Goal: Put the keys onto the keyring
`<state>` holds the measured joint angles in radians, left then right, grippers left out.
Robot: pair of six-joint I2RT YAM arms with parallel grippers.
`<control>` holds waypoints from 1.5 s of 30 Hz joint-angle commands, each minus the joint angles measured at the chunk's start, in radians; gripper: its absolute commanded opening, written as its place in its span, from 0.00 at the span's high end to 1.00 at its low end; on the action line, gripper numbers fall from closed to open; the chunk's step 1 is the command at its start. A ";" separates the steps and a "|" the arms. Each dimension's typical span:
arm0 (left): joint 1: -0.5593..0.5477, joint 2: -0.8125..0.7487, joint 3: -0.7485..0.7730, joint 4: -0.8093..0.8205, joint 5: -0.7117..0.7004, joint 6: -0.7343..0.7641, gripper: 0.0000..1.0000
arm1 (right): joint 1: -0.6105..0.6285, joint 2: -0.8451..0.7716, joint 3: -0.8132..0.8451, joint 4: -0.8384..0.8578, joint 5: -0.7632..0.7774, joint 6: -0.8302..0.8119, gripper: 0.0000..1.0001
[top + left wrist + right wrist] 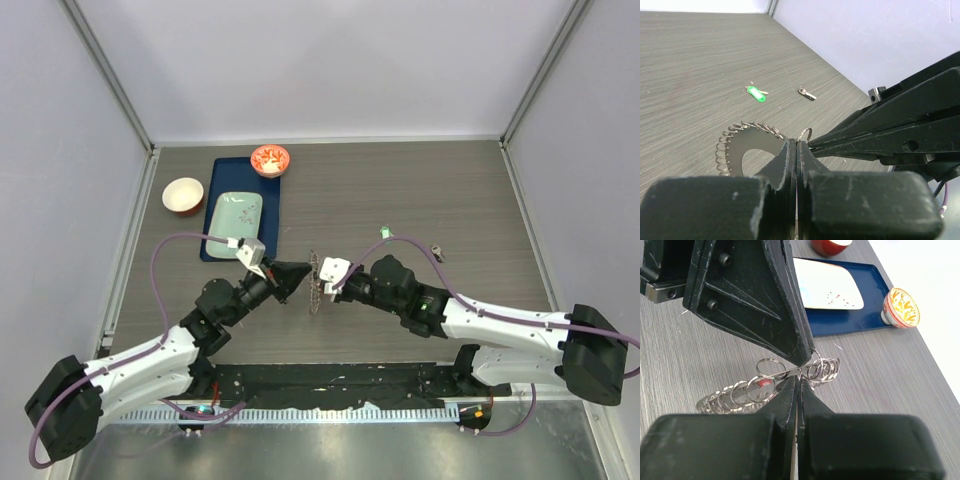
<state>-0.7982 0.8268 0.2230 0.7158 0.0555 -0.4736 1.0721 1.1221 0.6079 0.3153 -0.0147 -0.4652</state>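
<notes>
The two arms meet in the middle of the table [420, 190], tip to tip. Between them stands the keyring [315, 283], up on its edge. It is a flat grey ring with lots of little wire loops all around its rim.

The left gripper [298, 272] has its fingers pressed tight together, and they pinch the edge of the keyring. In the left wrist view the flat part of the ring runs right into the shut fingers [787, 155]. The right gripper [328, 277] is pressed together too. It pinches the ring from the other side, right by the little loops. The two tips are almost touching each other.

Two keys lie flat on the table, past the right gripper and well apart from the ring. One is a green key [385, 232]. The other is a dark key [437, 252], a bit farther to the right.

Over on the far left lies a blue tray [222, 250] with a pale green plate [235, 212] on it. An orange bowl [270, 158] sits at the tray's far corner. A white bowl [183, 195] sits on the table just left of the tray.
</notes>
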 commanded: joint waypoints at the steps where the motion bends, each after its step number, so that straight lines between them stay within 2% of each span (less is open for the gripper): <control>1: 0.013 -0.021 0.004 0.203 -0.059 0.004 0.97 | 0.023 -0.042 0.006 -0.045 0.012 -0.021 0.99; 2: 0.013 -0.032 0.001 0.186 -0.059 0.016 0.89 | 0.023 -0.062 0.012 -0.060 0.048 -0.027 0.99; 5: 0.013 -0.101 0.004 0.027 -0.065 0.101 0.75 | 0.023 -0.100 0.033 -0.139 0.068 -0.056 0.99; 9: 0.013 -0.184 0.004 -0.090 -0.077 0.188 0.69 | 0.023 -0.116 0.073 -0.240 0.067 -0.082 0.99; 12: 0.013 -0.198 0.018 -0.148 -0.024 0.248 0.64 | 0.023 -0.113 0.107 -0.309 0.047 -0.098 0.99; 17: 0.013 -0.092 0.058 -0.188 0.136 0.334 0.55 | 0.023 -0.110 0.147 -0.384 0.028 -0.119 0.99; 22: 0.014 -0.002 0.079 -0.130 0.231 0.409 0.50 | 0.023 -0.107 0.170 -0.441 -0.016 -0.130 0.99; 36: 0.031 0.173 0.133 -0.056 0.425 0.668 0.44 | 0.023 -0.094 0.199 -0.499 -0.034 -0.158 0.99; 45: 0.056 0.287 0.154 0.043 0.547 0.673 0.53 | 0.023 -0.093 0.208 -0.513 -0.031 -0.159 0.99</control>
<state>-0.7494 1.0855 0.3275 0.6521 0.5259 0.1730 1.0912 1.0386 0.7612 -0.2188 -0.0429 -0.6140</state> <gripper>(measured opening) 0.486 0.031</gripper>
